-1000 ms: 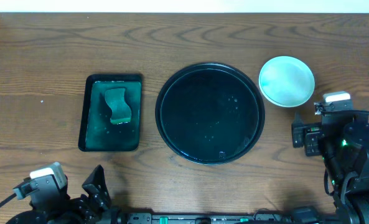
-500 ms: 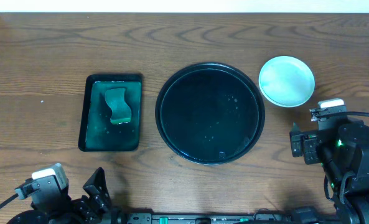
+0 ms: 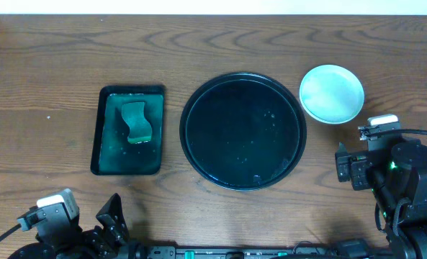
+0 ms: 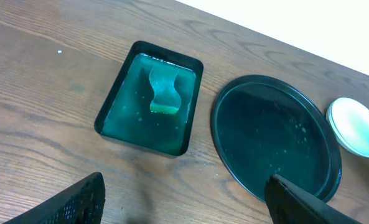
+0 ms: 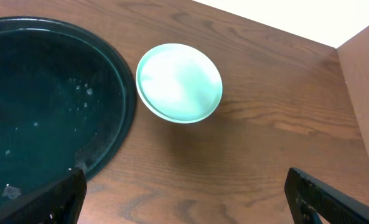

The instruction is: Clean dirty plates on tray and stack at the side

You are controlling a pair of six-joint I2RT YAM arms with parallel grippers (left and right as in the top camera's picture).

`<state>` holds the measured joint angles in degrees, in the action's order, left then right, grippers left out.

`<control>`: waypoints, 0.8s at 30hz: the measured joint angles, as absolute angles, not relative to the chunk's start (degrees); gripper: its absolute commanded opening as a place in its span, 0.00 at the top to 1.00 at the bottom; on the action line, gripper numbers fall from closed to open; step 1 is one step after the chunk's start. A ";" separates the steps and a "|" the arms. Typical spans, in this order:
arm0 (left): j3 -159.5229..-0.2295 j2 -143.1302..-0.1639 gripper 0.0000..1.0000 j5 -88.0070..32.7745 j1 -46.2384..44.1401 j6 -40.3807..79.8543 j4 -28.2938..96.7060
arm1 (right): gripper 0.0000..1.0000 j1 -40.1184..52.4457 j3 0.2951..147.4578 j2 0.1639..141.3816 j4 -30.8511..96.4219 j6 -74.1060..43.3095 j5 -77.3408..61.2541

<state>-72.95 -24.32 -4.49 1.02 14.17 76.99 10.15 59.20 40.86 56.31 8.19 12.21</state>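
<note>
The round black tray sits mid-table with nothing on it but a few droplets; it also shows in the left wrist view and the right wrist view. The pale-mint plates stand stacked to its right, wiped clean, also seen in the right wrist view and the left wrist view. My left gripper is open and empty above the front table edge. My right gripper is open and empty, in front of the plate stack.
A rectangular dark green tray holding a green sponge lies left of the black tray. A wall or panel edge shows at the far right in the right wrist view.
My right arm has drawn back a little toward the front of the table. The plates, tray and sponge have not moved.
</note>
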 measured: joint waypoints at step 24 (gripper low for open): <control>-59.92 -22.72 0.18 -3.01 1.02 -9.74 41.21 | 0.01 10.15 59.20 40.86 56.34 8.19 12.08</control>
